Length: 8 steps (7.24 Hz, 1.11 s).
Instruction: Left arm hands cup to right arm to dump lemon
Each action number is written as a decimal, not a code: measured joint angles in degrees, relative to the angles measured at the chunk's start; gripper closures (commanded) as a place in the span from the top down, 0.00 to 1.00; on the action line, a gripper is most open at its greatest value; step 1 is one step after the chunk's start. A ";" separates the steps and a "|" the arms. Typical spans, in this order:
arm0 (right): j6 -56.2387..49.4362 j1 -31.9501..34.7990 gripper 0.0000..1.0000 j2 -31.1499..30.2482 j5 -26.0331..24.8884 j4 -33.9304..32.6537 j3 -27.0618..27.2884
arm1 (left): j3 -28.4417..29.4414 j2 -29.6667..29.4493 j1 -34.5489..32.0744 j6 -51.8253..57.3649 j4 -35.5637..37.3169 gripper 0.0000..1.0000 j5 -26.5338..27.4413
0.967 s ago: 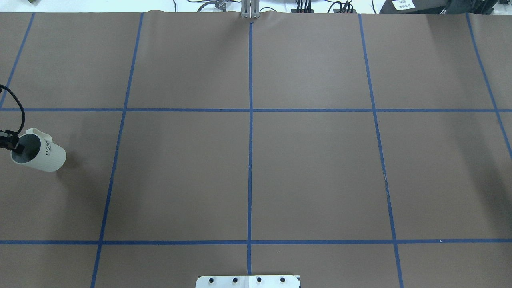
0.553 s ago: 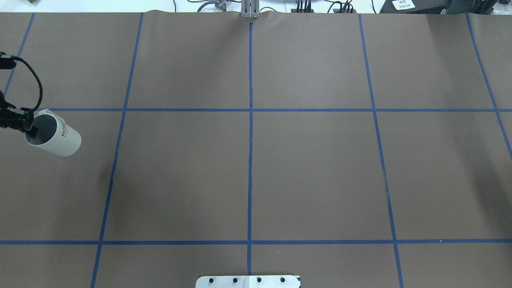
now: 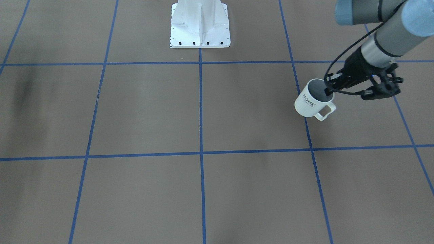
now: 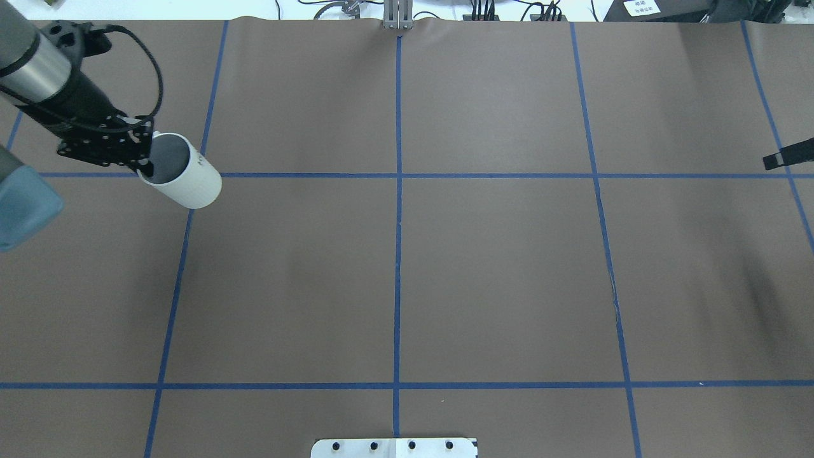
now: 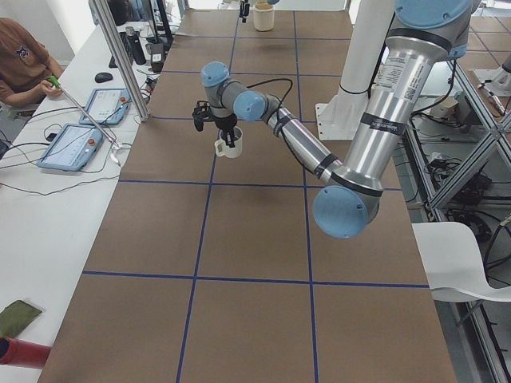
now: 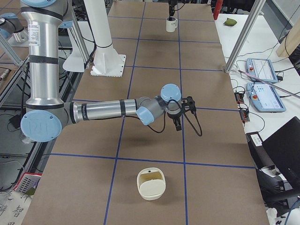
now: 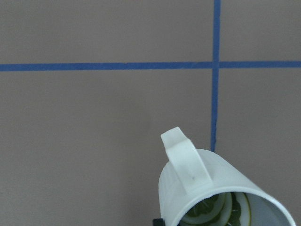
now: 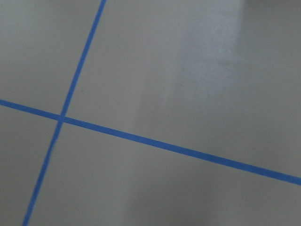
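- At the near edge of the tabletop (image 4: 496, 286), midway along: white base plate (image 4: 394, 448), with a row of dark bolt heads showing.
- Across the whole top: brown paper cover, ruled into large squares by blue tape (image 4: 398, 254).
- Close to the right end, about midway between the near and far edges: cream-coloured container (image 6: 151, 185), mouth up, well apart from everything else.
- Further in from that end: right arm (image 6: 103, 110) stretched low over the paper, with the right gripper (image 6: 178, 125) pointing down beside a tape crossing. Too small to tell whether the fingers are spread or pressed together. Only paper and tape in its wrist camera.
- Toward the far-left corner: left arm (image 4: 32, 67) coming in from the left side, black cable looped over the perforated wrist bracket.
- In the left gripper (image 4: 145, 166), pinched by its rim over a tape crossing: the cup (image 4: 191, 181), with one finger (image 3: 327, 90) inside against the grey wall and the other outside.
- About upright in that grip, mouth up and base down. "HOME" readable on its side, squarish handle (image 7: 186, 162) turned to the far edge.
- Inside the cup, low against the wall: the lemon (image 7: 212, 213), pale yellow-green slices partly hidden by the rim.
- Beyond the far edge: white bench with tablets (image 5: 73, 148), and a seated person (image 5: 20, 60) in a brown top.
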 measured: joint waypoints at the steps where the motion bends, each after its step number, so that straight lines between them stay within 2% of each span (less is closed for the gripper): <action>1: 6.58 -2.78 0.99 0.78 -0.51 4.63 0.14 | 0.35 -4.02 1.97 -4.60 1.41 0.00 0.47; 2: 12.21 -5.74 0.97 2.32 -2.36 9.26 0.17 | 1.06 -7.61 3.96 -7.94 2.23 0.00 1.89; 3: 15.93 -9.43 0.98 4.02 -6.56 13.84 0.25 | 3.29 -12.13 5.76 -11.23 3.22 0.00 3.54; 5: 20.54 -17.95 0.99 6.72 -20.16 20.77 1.50 | 11.71 -22.58 7.80 -19.60 5.04 0.00 5.10; 8: 22.32 -31.92 0.98 9.08 -42.13 22.46 5.57 | 22.88 -34.42 9.47 -25.67 5.59 0.00 5.27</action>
